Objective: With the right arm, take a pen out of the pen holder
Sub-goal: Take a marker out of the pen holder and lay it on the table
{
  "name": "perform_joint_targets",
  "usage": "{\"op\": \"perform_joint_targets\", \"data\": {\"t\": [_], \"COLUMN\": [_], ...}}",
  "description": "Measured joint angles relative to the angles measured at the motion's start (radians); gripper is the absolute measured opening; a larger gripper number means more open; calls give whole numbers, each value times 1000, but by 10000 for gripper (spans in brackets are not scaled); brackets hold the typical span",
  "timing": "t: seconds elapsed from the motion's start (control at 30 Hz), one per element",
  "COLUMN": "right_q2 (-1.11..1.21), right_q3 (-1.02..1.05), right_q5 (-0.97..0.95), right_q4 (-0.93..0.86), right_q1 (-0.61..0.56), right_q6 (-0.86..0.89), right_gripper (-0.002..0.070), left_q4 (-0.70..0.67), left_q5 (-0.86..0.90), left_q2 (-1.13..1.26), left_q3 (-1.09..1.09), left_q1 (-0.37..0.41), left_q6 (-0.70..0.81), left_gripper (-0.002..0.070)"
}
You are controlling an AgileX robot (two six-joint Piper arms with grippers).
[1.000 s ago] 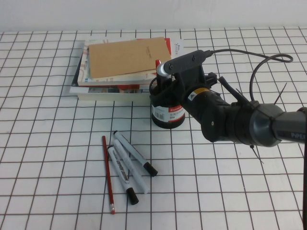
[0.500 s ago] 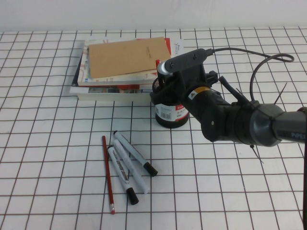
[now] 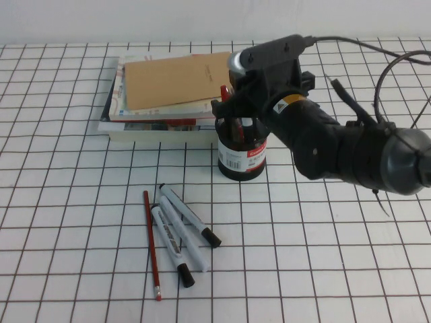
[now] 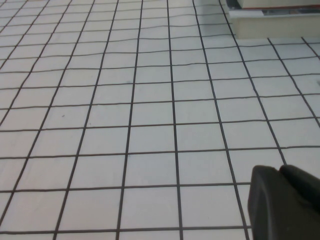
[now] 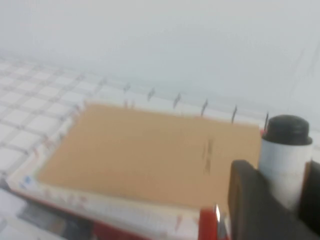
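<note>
On the near bench (image 3: pixel 323 256), the left tool (image 4: pixel 282 205) hovers over bare grid; whether it is wide or narrow cannot be told. Farther in, the right tool (image 3: pixel 234 108) grips an upright white pen (image 5: pixel 283 160) directly above the pen holder (image 3: pixel 241 153); exit looks straight up.

The table (image 3: pixel 67 282) before me had a white top, ruled from edge to edge with a black grid (image 4: pixel 173 123) of squares. Along its far edge stood a plain white wall (image 3: pixel 135 20). The light was even and soft, and shadows on the top were faint.
</note>
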Motion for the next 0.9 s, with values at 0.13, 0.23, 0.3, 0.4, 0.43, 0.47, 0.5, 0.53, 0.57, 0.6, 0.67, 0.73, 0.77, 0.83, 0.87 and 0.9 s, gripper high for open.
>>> {"op": "perform_joint_targets", "data": {"t": [0.13, 0.23, 0.3, 0.4, 0.43, 0.47, 0.5, 0.53, 0.57, 0.6, 0.67, 0.73, 0.77, 0.83, 0.87, 0.9], "right_q2": [-99, -192, -250, -331, -354, -368, -382, -385, -387, -385, -372, -346, -332, -289, -264, -238], "right_q3": [0, 0, 0, 0, 0, -4, -9, -19, -29, -40, -64, -94, -112, -152, -170, -193], "right_q5": [39, 108, 178, 326, 391, 448, 539, 602, 685, 765, 899, 1009, 1043, 1118, 1150, 1178], "right_q4": [2, 2, 2, 20, 27, 33, 41, 43, 44, 42, 20, -18, -33, -63, -72, -82], "right_q1": [0, 0, 2, 8, 8, 8, 8, 8, 8, 8, 11, 14, 16, 15, 15, 17], "right_q6": [0, 0, 0, 0, 0, 0, 3, 9, 21, 43, 103, 168, 188, 225, 237, 247], "right_gripper": [139, 139, 139, 139, 139, 139, 139, 139, 139, 139, 139, 139, 139, 139, 139, 139], "left_q4": [0, 0, 0, 0, 0, 0, 0, 0, 0, 0, 0, 0, 0, 0, 0, 0], "left_q5": [0, 0, 0, 0, 0, 0, 0, 0, 0, 0, 0, 0, 0, 0, 0, 0], "left_q2": [0, 0, 0, 0, 0, 0, 0, 0, 0, 0, 0, 0, 0, 0, 0, 0], "left_q3": [0, 0, 0, 0, 0, 0, 0, 0, 0, 0, 0, 0, 0, 0, 0, 0], "left_q1": [0, 0, 0, 0, 0, 0, 0, 0, 0, 0, 0, 0, 0, 0, 0, 0], "left_q6": [0, 0, 0, 0, 0, 0, 0, 0, 0, 0, 0, 0, 0, 0, 0, 0], "left_gripper": [-4, -5, -5, -4, -5, -5, -5, -4, -4, -5, -5, -5, -4, -5, -4, -5]}}
